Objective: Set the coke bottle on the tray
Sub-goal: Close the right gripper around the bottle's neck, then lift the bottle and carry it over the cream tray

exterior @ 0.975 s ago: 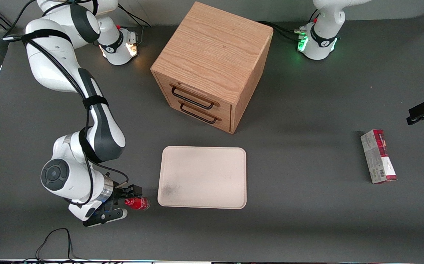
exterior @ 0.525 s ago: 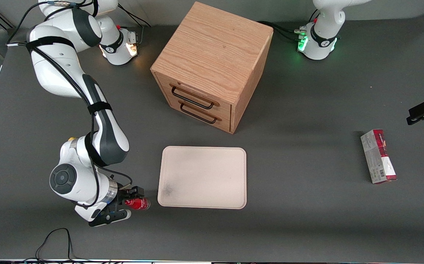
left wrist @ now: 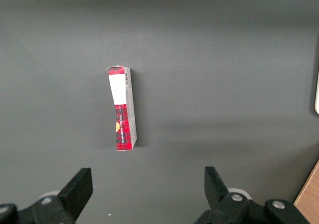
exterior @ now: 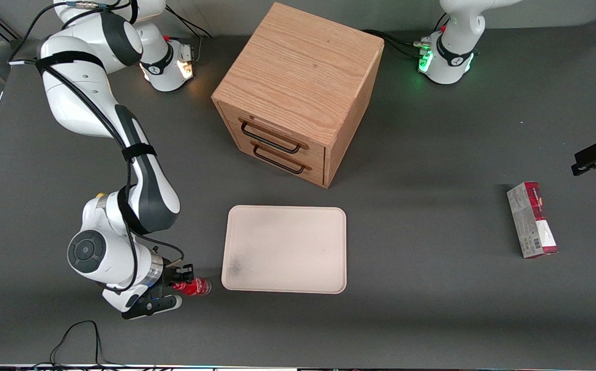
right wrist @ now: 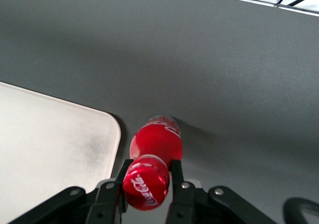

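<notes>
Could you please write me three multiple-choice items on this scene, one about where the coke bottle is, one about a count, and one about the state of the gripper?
1. Where is the coke bottle?
A. On the table beside the tray, near its smudged corner
B. In the middle of the tray
C. On top of the wooden drawer cabinet

2. How many drawer handles does the cabinet's front show?
A. One
B. Two
C. Four

3. What is the gripper doing?
A. Hanging open above the tray
B. Shut on the carton box
C. Shut on the coke bottle at its red cap end

Answers:
1 A: the front view shows the bottle off the tray, just outside its rim.
2 B: two dark handles sit one above the other.
3 C: the right wrist view shows both fingers pressed against the bottle at the cap.
</notes>
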You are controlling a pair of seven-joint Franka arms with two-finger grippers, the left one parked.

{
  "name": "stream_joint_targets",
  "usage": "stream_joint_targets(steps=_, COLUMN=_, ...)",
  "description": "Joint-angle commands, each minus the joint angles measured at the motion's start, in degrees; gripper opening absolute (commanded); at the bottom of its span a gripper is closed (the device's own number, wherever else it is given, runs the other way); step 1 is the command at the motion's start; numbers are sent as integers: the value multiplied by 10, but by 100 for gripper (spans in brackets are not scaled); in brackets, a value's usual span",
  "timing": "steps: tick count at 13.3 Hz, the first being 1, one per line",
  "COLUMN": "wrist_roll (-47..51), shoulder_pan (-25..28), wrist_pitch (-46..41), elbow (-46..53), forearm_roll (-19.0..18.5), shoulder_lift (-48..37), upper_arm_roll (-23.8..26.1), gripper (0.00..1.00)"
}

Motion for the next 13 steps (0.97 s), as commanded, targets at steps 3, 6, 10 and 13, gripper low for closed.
stream_joint_targets(steps=3, wrist_roll=5, shoulder_pan=1, wrist_pitch=-95, elbow=9, forearm_roll=-43, shoulder_lift=-58, upper_arm_roll=5, gripper=7)
stream_joint_targets(steps=6, wrist_roll=4, shoulder_pan=2, wrist_pitch=-173, elbow=20, forearm_roll=-44, shoulder_lift=-112, upper_arm_roll=7, gripper=7)
stream_joint_targets(steps=10, wrist_roll=18, shoulder_pan=2, wrist_pitch=-232, elbow=51, forearm_roll=-54, shoulder_lift=-147, upper_arm_roll=56, gripper=7)
stream_joint_targets(steps=13, wrist_roll=120, shoulder_pan=4, wrist_pitch=-174, elbow=46, forearm_roll=-90, shoulder_lift=-120, upper_arm_roll=136, gripper=8)
